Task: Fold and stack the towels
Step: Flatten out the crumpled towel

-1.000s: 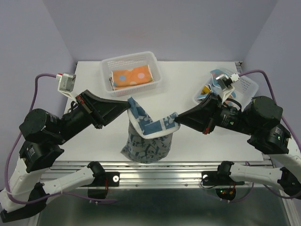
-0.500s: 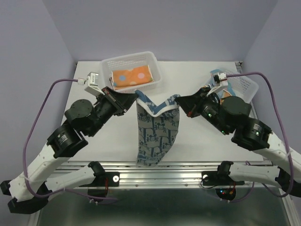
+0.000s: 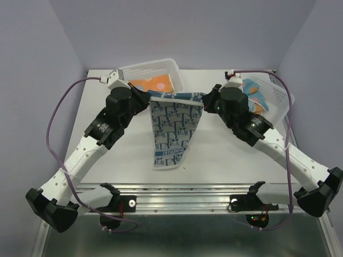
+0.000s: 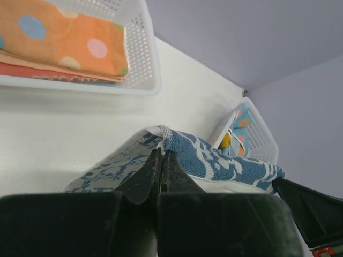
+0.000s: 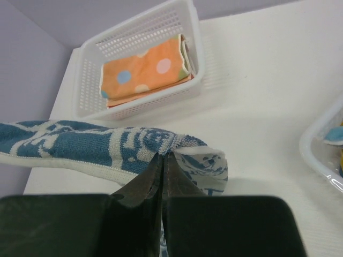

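Observation:
The blue towel with white pattern [image 3: 172, 126] hangs stretched between my two grippers, its lower end trailing on the table toward the front. My left gripper [image 3: 150, 100] is shut on its left top corner [image 4: 161, 140]. My right gripper [image 3: 202, 99] is shut on its right top corner [image 5: 174, 143]. An orange dotted towel [image 3: 155, 84] lies folded on a red-orange one in the back basket [image 3: 143, 69]; it also shows in the left wrist view [image 4: 64, 40] and the right wrist view [image 5: 147, 69]. Light blue spotted towels [image 3: 255, 99] lie in the right basket [image 3: 274, 97].
The white table [image 3: 225, 155] ends at a metal rail along the front. Purple walls close in the back and sides. Both arms reach far over the table toward the back, with cables arching over them.
Both grippers have moved toward the back of the table with the blue towel and spread apart. The towel's top edge is now taut and its body has been dragged backward and laid out flatter.

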`<state>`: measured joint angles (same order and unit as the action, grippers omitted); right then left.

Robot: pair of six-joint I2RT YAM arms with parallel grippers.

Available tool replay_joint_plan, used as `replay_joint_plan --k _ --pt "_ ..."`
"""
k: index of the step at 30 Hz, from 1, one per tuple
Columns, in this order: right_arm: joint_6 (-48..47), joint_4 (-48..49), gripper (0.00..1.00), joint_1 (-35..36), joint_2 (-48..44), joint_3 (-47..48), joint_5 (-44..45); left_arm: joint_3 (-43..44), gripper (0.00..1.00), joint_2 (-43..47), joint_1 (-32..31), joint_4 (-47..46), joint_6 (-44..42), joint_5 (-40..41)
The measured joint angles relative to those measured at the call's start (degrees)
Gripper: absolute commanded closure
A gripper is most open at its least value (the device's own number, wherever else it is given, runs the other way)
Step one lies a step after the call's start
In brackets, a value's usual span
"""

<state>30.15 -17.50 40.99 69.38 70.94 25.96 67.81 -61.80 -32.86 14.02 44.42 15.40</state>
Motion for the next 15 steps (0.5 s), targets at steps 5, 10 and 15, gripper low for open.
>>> replay_joint_plan --k 5,10,15 --pt "-0.7 0.7 0.99 0.1 -2.4 0.0 -3.2 0.0 1.00 1.9 0.5 -1.6 -2.1 -2.9" --pt "0.3 -1.0 0.99 0.0 -9.1 2.0 -13.3 0.0 1.00 11.7 0.5 -3.6 -3.5 -11.4" --pt "3.8 -0.7 0.99 0.0 -17.6 5.2 -28.5 0.7 1.00 20.9 0.5 -7.3 -2.3 -21.9"
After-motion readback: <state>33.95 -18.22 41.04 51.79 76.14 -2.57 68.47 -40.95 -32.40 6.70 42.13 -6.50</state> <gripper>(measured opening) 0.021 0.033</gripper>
